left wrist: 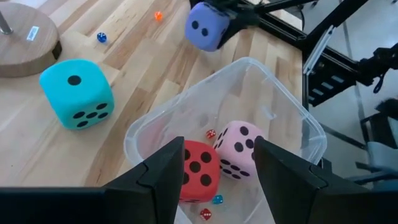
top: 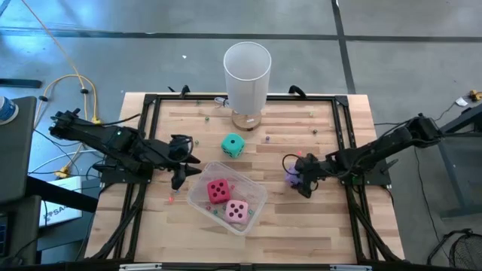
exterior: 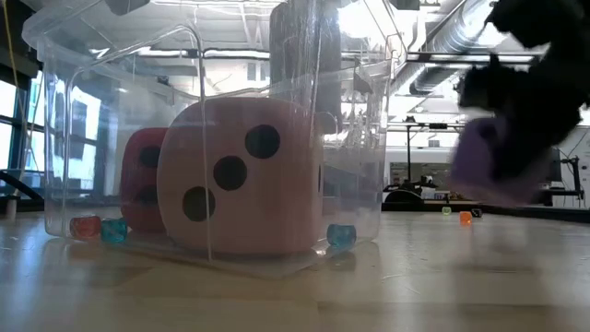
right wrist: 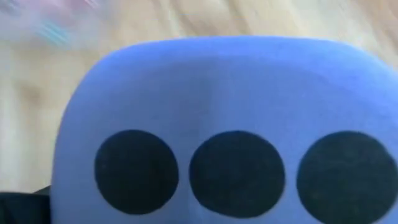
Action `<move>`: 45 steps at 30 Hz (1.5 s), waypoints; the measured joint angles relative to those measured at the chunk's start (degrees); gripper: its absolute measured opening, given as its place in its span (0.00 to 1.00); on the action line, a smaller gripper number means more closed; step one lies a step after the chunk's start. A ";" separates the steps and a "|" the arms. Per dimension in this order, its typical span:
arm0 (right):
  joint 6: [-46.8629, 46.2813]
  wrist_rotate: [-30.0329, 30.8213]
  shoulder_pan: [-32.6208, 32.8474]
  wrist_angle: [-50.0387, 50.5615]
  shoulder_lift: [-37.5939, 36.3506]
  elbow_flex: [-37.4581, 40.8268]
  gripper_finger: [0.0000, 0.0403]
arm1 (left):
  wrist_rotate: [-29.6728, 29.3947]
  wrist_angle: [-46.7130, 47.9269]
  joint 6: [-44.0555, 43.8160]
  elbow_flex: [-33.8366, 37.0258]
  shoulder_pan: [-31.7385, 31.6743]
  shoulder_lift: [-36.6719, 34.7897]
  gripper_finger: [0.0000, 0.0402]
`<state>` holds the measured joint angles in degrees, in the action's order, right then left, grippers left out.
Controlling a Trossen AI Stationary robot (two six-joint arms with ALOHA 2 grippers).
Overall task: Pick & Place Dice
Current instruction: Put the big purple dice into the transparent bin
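A clear plastic tub point(top: 252, 197) in the middle of the table holds a red die point(top: 218, 190) and a pink die point(top: 237, 211), both resting on its floor. A teal-green die point(top: 233, 145) sits on the wood behind the tub. My right gripper point(top: 299, 178) is to the tub's right, shut on the purple die point(top: 291, 178), which fills the right wrist view point(right wrist: 230, 124). My left gripper point(top: 181, 162) hovers open at the tub's left end, nothing between its fingers point(left wrist: 165, 180). My right gripper has the purple die between its two fingers, which come slanting down from the table's right side. A dark finger point(left wrist: 239, 15) lies against the die's side point(left wrist: 224, 25); the other finger is hidden behind the die. The die point(exterior: 489, 166) sits tilted, just clear of the table.
A tall white tube point(top: 247, 71) on a round wooden base stands at the far edge. Tiny coloured beads point(exterior: 466, 218) lie scattered on the wood and in the tub. A black frame point(top: 151, 102) borders the table. Bare wood lies near the front edge.
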<state>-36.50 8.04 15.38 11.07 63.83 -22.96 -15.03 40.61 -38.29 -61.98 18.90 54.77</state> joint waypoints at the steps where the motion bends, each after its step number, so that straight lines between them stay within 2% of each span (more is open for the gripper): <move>1: 1.01 0.04 0.66 -3.88 0.00 -0.01 0.92 | 0.00 -0.31 0.43 0.00 0.03 0.21 0.46; 6: 8.60 -0.97 4.15 -18.51 -0.04 -3.14 0.94 | 0.00 -1.47 0.95 0.00 0.02 0.80 0.46; 12: 17.37 -2.00 9.67 -22.41 -0.02 -10.93 0.92 | -0.04 -1.94 0.90 0.26 0.74 2.22 0.46; 17: 26.44 -2.15 12.71 -30.07 1.73 -14.16 0.94 | -0.09 -3.80 2.24 0.35 2.37 5.76 0.46; 23: 34.01 -3.32 10.59 -44.93 9.86 -14.19 0.95 | -0.22 -13.42 11.25 0.36 4.62 11.29 0.46; 27: 36.96 -8.72 8.01 -56.21 18.12 -14.36 0.95 | -0.09 -18.87 17.55 0.37 6.00 12.73 0.46; 30: 39.30 -12.99 5.97 -55.53 22.03 -17.69 0.95 | -0.98 -22.00 21.14 0.37 6.27 12.67 0.46; 33: 40.04 -13.48 4.02 -51.43 25.56 -24.13 0.96 | -3.25 -25.85 26.57 0.37 6.61 12.57 0.46; 39: 41.76 -8.51 1.44 -33.17 35.11 -38.18 0.96 | -3.37 -30.70 32.07 0.39 6.27 15.06 0.46; 45: 41.16 -2.21 1.31 -29.50 41.44 -43.73 0.96 | -3.37 -31.92 33.48 0.37 6.50 16.69 0.46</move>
<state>4.65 5.83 16.69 -18.43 105.27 -66.69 -18.39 8.69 -4.81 -61.60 25.40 71.47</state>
